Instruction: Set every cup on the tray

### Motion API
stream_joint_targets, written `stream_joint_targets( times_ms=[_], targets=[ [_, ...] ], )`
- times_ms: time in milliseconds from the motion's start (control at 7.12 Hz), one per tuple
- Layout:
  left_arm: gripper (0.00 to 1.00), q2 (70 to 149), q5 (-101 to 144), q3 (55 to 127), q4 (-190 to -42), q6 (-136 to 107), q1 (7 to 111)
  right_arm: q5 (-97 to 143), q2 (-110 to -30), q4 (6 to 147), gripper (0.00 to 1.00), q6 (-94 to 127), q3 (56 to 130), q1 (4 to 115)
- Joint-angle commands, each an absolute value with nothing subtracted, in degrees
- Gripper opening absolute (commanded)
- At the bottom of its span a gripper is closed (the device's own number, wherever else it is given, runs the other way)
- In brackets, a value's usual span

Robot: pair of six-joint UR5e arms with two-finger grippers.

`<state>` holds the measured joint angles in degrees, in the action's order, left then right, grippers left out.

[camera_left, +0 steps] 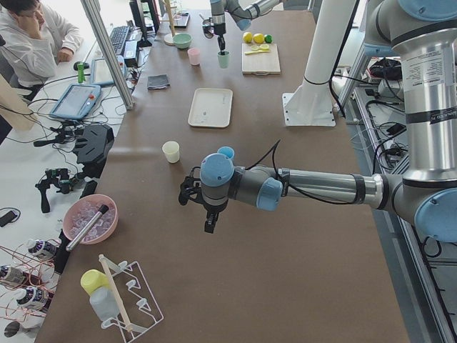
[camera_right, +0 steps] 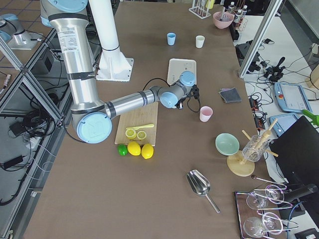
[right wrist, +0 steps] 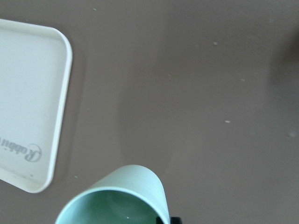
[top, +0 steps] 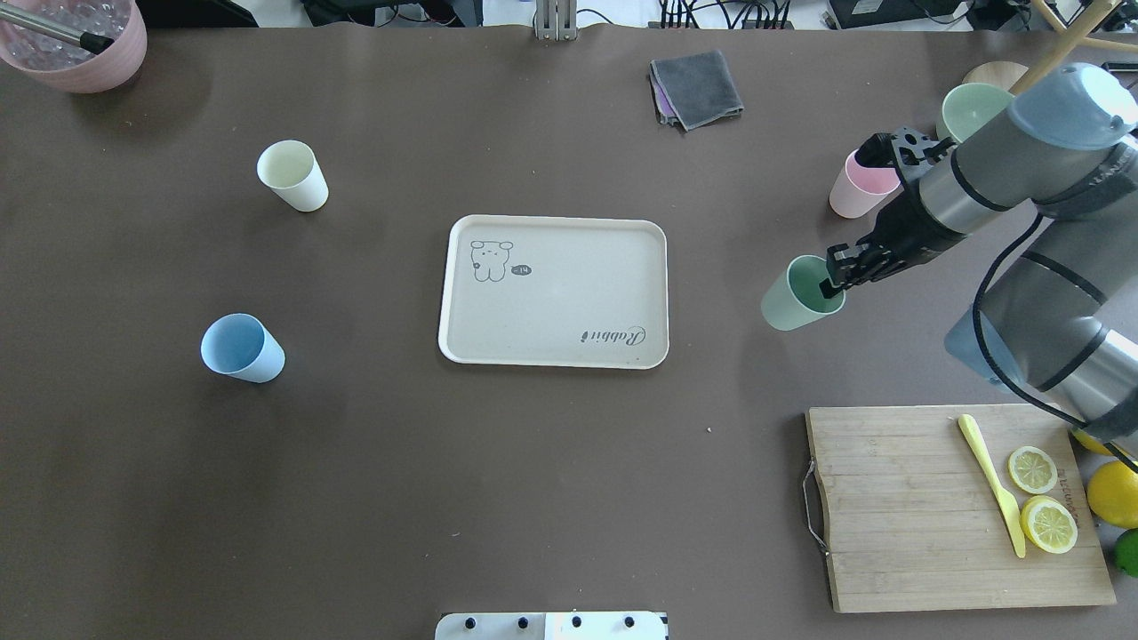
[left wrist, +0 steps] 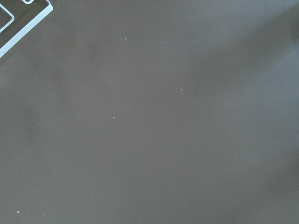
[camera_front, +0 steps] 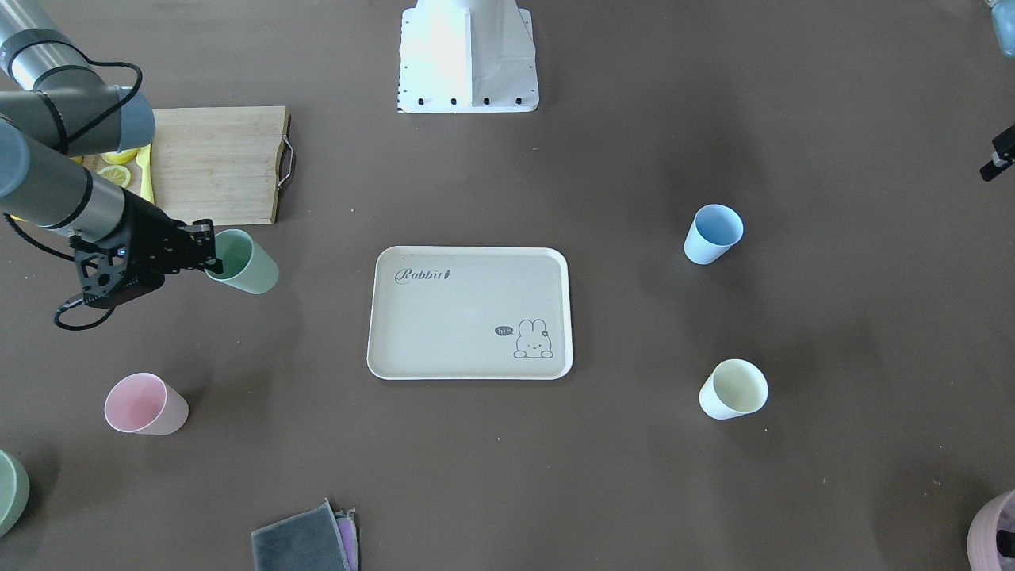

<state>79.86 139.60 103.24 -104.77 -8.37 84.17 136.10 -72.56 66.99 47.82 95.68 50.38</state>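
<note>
My right gripper (top: 836,271) is shut on the rim of a pale green cup (top: 800,293), with one finger inside it. The cup hangs tilted to the right of the beige "Rabbit" tray (top: 551,293), apart from it. The cup's mouth fills the bottom of the right wrist view (right wrist: 117,200). A pink cup (top: 861,187) stands just beyond the gripper. A blue cup (top: 240,348) and a cream cup (top: 292,175) stand on the table left of the tray. My left gripper (camera_left: 209,223) hovers over bare table near the blue cup; I cannot tell if it is open.
A wooden cutting board (top: 933,507) with lemon slices and a yellow knife lies at the near right. A green bowl (top: 973,107) sits at the far right, a grey cloth (top: 695,87) at the far edge, and a pink bowl (top: 80,44) at the far left.
</note>
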Motion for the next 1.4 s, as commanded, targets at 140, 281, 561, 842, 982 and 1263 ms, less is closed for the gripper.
stream_joint_targets(
  times_ms=[140,281,561,842,982,1263],
  targets=[
    [0.98,80.6,139.4,103.3,-110.8,-16.1,80.4,126.1,-62.8,67.1,0.0,62.8,94.1,40.7],
    [0.98,81.6,139.1,103.2,-114.7,-25.0,77.0,124.1,-62.3,66.8,0.0,64.1,94.0,39.2],
    [0.98,82.7,131.4,103.3,-121.4,-36.8,67.6,122.3,-62.0,66.5,0.0,65.2,94.0,37.7],
    [0.98,82.7,130.3,105.8,-122.7,-41.9,63.7,122.3,-61.5,66.6,1.0,66.6,94.0,37.8],
    [0.97,82.8,125.9,108.1,-122.8,-46.7,58.6,123.2,-61.4,66.9,1.0,66.4,94.5,39.6],
    [0.97,87.9,118.9,108.5,-122.3,-55.1,48.9,129.3,-63.7,67.0,1.0,65.7,95.1,45.6]
  ],
)
